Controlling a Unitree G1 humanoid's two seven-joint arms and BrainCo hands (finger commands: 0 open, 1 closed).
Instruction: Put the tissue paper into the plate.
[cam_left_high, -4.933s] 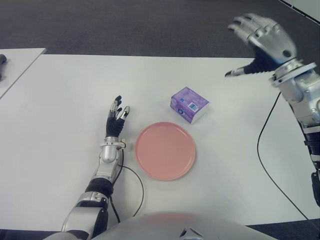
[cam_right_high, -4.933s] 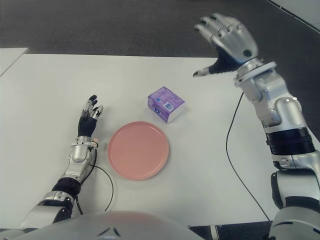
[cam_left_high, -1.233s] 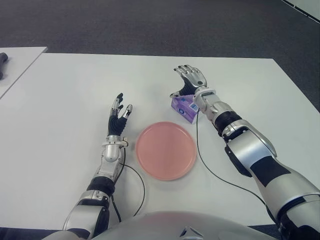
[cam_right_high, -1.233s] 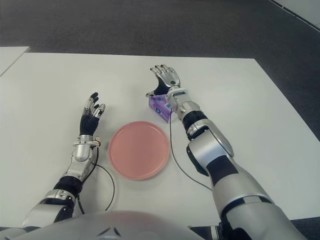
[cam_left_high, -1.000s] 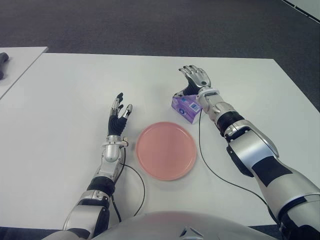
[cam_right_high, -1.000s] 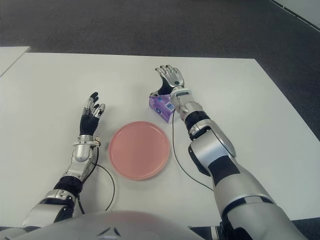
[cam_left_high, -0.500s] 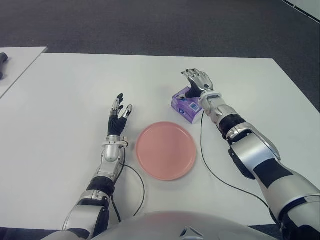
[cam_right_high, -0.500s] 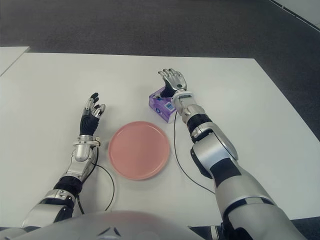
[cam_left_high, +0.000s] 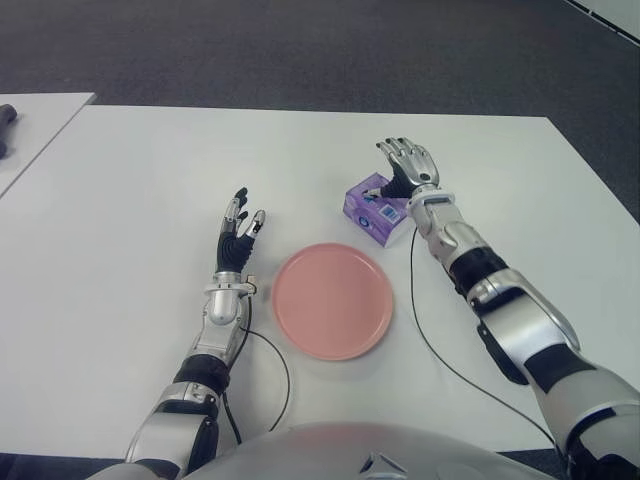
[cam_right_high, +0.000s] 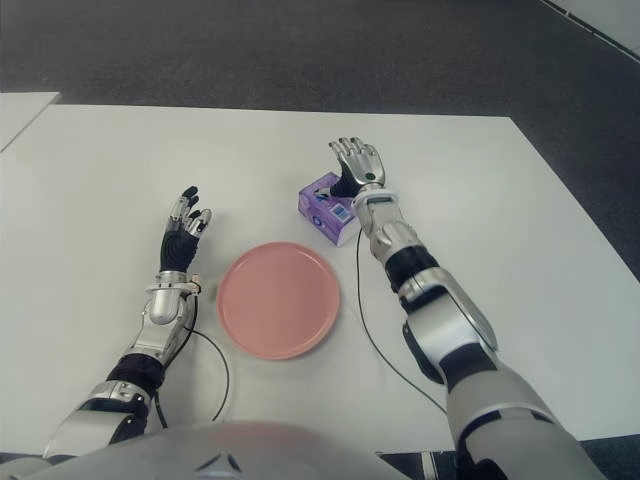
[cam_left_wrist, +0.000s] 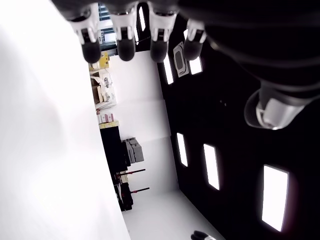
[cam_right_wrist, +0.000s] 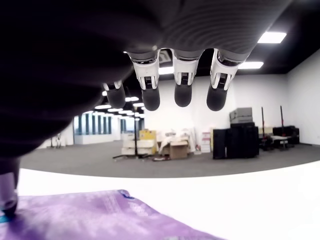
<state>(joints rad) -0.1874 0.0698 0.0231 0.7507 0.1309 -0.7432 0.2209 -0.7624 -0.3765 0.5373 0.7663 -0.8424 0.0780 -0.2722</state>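
Observation:
A purple tissue pack (cam_left_high: 372, 209) lies on the white table (cam_left_high: 140, 180) just beyond the right rim of the pink plate (cam_left_high: 332, 301). My right hand (cam_left_high: 407, 165) stands right beside the pack's right side, fingers spread and pointing away from me, the thumb at the pack's top; it is open. The right wrist view shows the purple pack (cam_right_wrist: 100, 217) under the hand and the fingertips (cam_right_wrist: 183, 95) apart above it. My left hand (cam_left_high: 236, 228) shows left of the plate, fingers upright and relaxed, holding nothing.
A black cable (cam_left_high: 425, 325) runs along my right arm across the table. A second white table edge (cam_left_high: 30, 125) with a dark object (cam_left_high: 5, 118) shows at the far left. Dark carpet lies beyond the table.
My right hand has come down from high at the far right to the tissue pack and shifted slightly right along it. The pack, plate and left hand have stayed put.

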